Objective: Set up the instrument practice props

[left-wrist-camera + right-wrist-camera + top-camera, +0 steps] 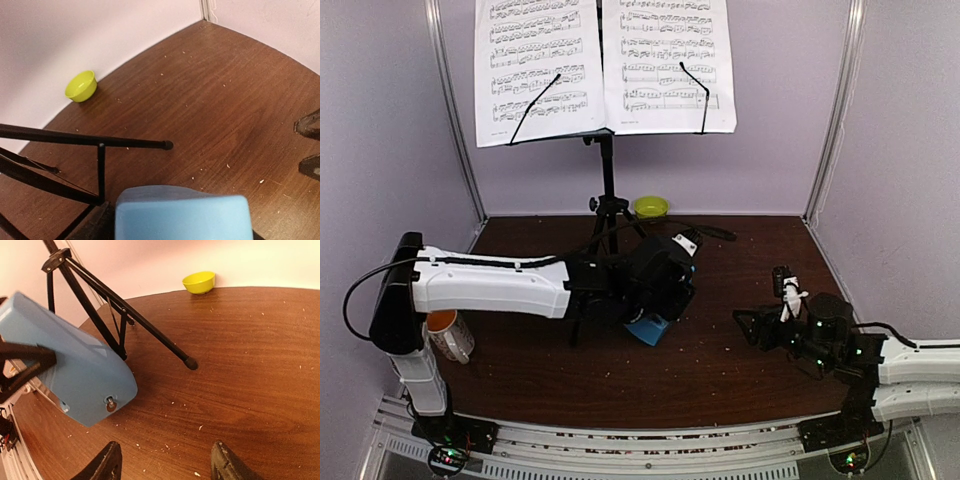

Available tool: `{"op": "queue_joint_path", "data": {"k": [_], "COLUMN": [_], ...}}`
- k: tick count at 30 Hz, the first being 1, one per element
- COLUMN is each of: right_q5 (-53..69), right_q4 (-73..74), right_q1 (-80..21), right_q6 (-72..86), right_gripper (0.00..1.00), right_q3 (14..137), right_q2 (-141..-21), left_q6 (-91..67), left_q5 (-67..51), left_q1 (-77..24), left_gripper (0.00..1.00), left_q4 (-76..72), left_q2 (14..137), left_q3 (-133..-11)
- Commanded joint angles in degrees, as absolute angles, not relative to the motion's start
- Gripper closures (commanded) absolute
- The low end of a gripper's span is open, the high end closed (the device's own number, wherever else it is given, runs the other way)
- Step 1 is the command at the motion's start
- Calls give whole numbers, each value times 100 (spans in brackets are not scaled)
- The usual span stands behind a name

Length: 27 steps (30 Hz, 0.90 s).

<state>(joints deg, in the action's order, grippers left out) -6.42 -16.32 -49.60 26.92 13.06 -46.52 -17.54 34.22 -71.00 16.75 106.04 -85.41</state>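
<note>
The black tripod music stand (608, 170) stands at the back centre with two white sheet-music pages (550, 60) on its desk. My left gripper (665, 285) is shut on the blue metronome (648, 328) and holds it tilted beside the stand's front legs, its low corner at or just above the table. The metronome fills the bottom of the left wrist view (182, 215), hiding my fingers. In the right wrist view the metronome (75, 375) shows a small winding key on its side. My right gripper (750, 325) is open and empty, low over the table to the metronome's right.
A lime-green bowl (651, 207) sits at the back wall behind the stand. A white-and-orange mug (450, 335) stands at the front left by the left arm's base. A tripod leg (150, 332) reaches toward the table's middle. Walls close in three sides.
</note>
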Motion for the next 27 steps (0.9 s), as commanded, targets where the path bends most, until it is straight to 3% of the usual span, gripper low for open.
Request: {"op": "queue_joint_path", "data": {"k": [1,9,27], "right_q5": [-526,-400,-712], "right_q4": [-2468,-3354,-4236], "right_q1": [-5062,-5449,-6539], "right_q6": [1931,1421,1133], "right_gripper": [43,52,54], "right_q3": [1216,1509,2762], "right_q2": [-4886,-5839,-7812], "left_q6": [-1630,-2069,-1947], "left_q5": [4346,4243,3976], "left_q1": [-7172,-7172,-7221], "left_gripper": [81,82,83], "left_q4": [2543,3347,3327], "left_q2": [10328,10148,9713], "left_q3": [-9310,-9833,-9926]}}
